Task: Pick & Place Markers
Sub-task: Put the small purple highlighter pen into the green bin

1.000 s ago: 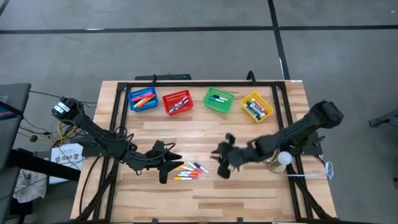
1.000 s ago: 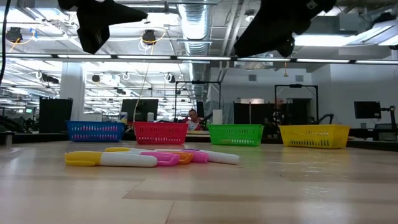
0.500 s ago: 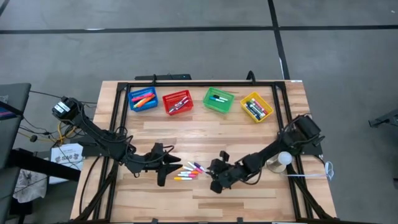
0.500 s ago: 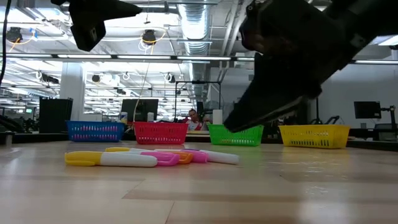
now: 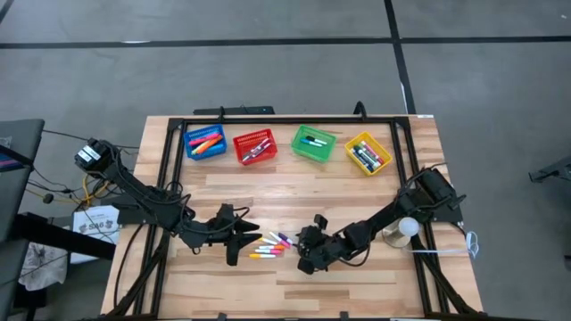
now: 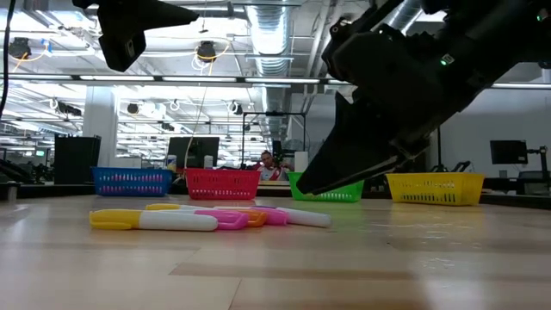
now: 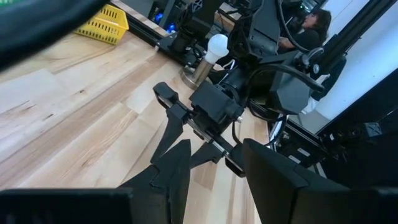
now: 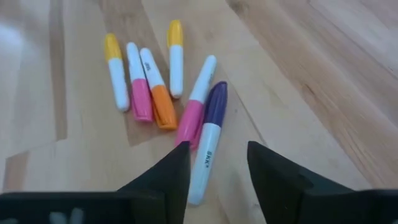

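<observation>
**Right gripper poised over the loose markers**

The right gripper point(image 5: 305, 254) sits low over the wooden table point(image 5: 294, 192), just beside the near end of the cluster of loose markers point(image 5: 273, 243) at the table's middle. Its fingers are spread apart and hold nothing. In the right wrist view the two dark fingertips point(image 8: 168, 174) frame the white body of a purple-capped marker point(image 8: 208, 140), which lies flat on the wood. Touching it lies a pink-capped marker point(image 8: 195, 112); next to that are an orange-capped marker point(image 8: 158, 98), a second pink-capped one point(image 8: 137, 90) and two yellow-capped markers point(image 8: 115, 70), all fanned out on the tabletop. From the low view the fingertips appear to hang a little above the surface rather than touch it, though the angle makes that hard to confirm.

The left gripper point(image 5: 239, 239) waits on the other side of the same cluster, raised above the table with its fingers parted and empty.

Along the far edge stand four small mesh baskets in a row: a blue basket point(image 5: 205, 142), a red basket point(image 5: 254, 146), a green basket point(image 5: 313, 143) and a yellow basket point(image 5: 368, 153), each already holding some markers. A white bulb-shaped object point(image 5: 407, 227) stands on a round base near the right arm.
</observation>
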